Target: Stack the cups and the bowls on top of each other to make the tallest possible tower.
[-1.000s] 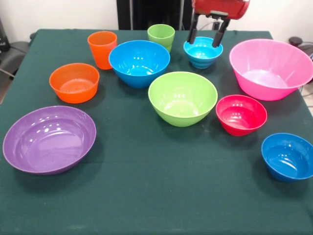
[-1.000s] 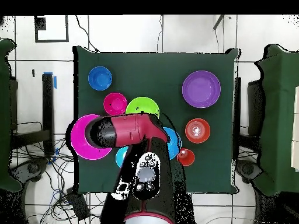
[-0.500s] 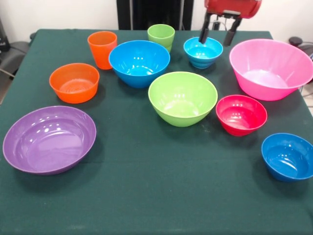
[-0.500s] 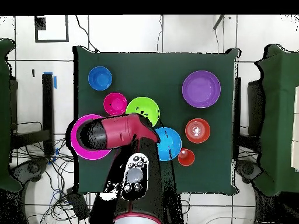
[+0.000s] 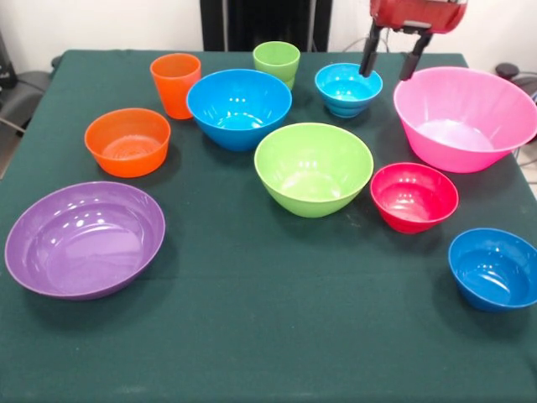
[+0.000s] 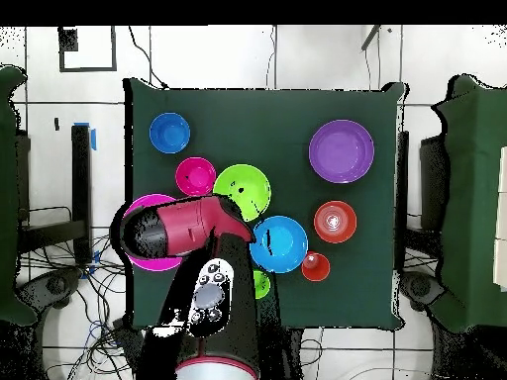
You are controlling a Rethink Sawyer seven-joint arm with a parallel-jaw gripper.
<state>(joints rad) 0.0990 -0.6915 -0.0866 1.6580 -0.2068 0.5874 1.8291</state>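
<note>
Between small blue bowl and pink bowl, open empty end effector

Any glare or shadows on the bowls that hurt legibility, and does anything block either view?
Front view: white highlights sit inside the purple bowl, the large blue bowl and the lime green bowl, yet rims and colours stay readable; shadows are soft. Overhead view: the arm covers much of the pink bowl. The open claw shows in the front view.

Ten glossy vessels, upright, unstacked: orange cup, green cup, eight bowls; small blue bowl and pink bowl flank gripper.
</note>
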